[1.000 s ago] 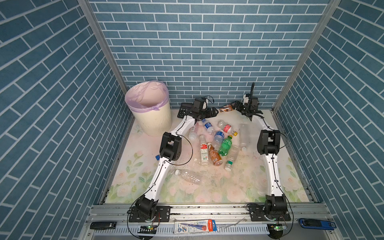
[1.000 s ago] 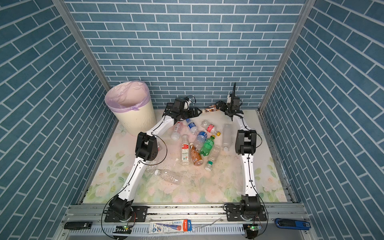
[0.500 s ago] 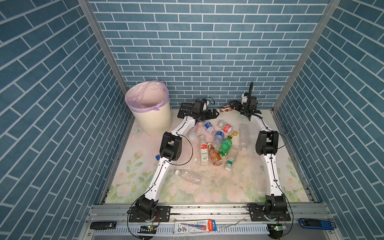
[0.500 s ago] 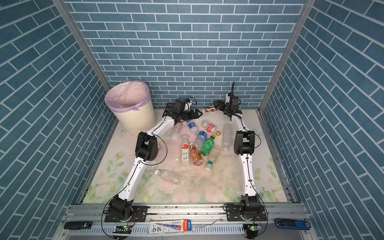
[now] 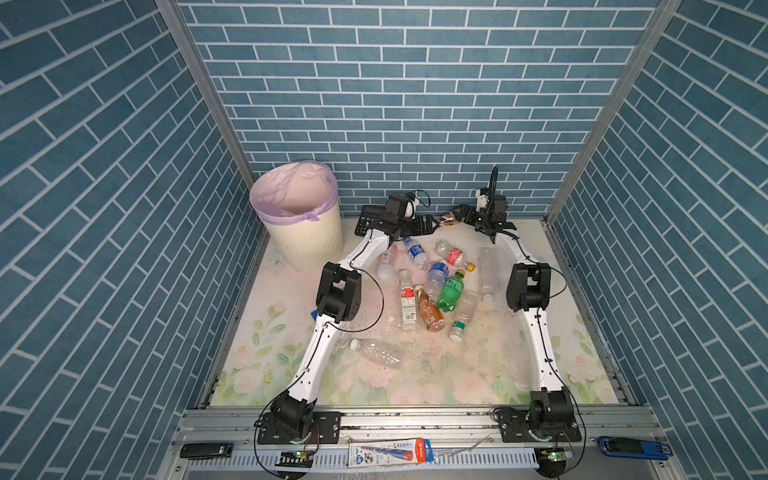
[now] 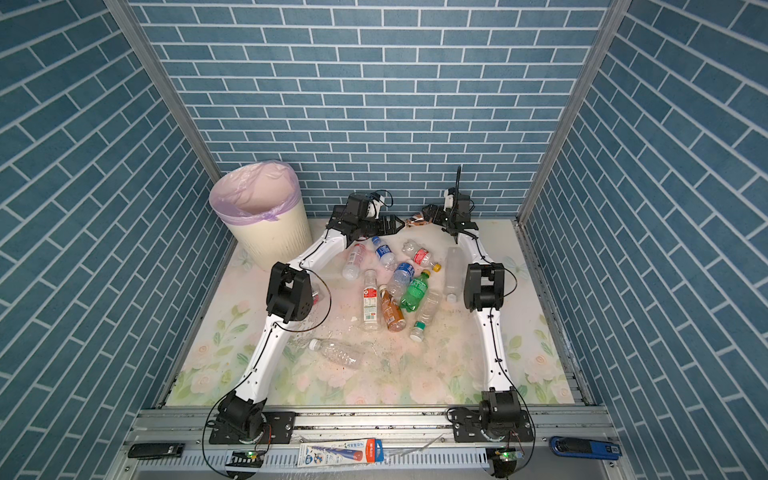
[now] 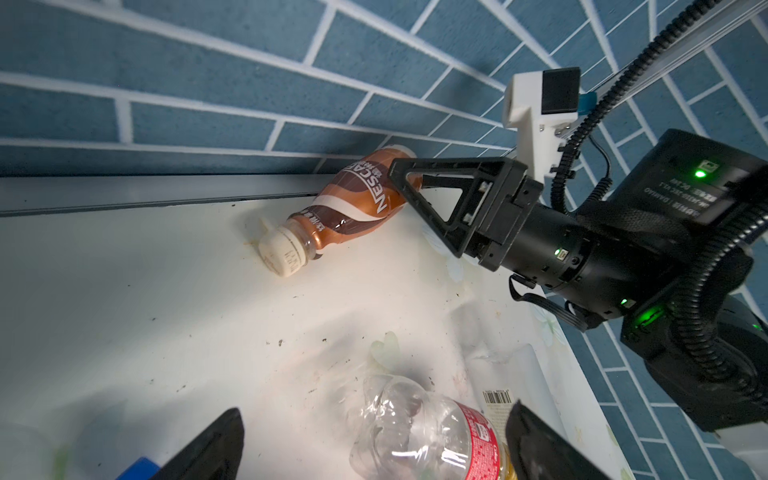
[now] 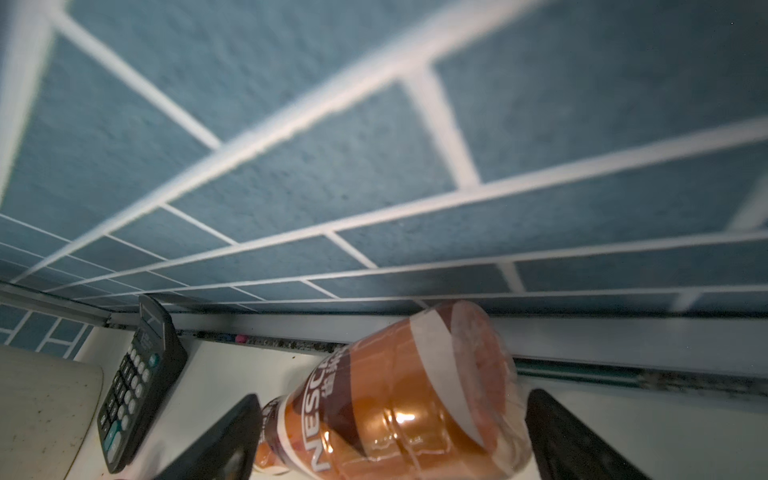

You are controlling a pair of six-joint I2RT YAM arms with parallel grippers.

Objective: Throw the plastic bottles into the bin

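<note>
A brown plastic bottle [image 8: 407, 399] with a white cap [image 7: 282, 253] lies against the back wall [image 5: 448, 220]. My right gripper [image 8: 395, 434] is open, one jaw on each side of its body, with no squeeze showing; in both top views it [image 5: 459, 214] reaches left along the wall. My left gripper [image 7: 374, 434] is open and holds nothing, hanging over a crushed clear bottle with a red label [image 7: 428, 432], just left of the brown one [image 6: 395, 226]. Several more bottles, one green [image 5: 451, 291], lie mid-table. The cream bin [image 5: 307, 245] with its lilac liner stands back left.
A black calculator [image 8: 137, 386] leans at the back wall behind my left arm [image 5: 368, 216]. One clear bottle [image 5: 376, 353] lies alone nearer the front. A tube package [image 5: 390, 453] and a blue tool [image 5: 631, 446] rest on the front rail.
My right arm has crept a little left along the back wall, toward the brown bottle. The left arm and the bottles have stayed put.
</note>
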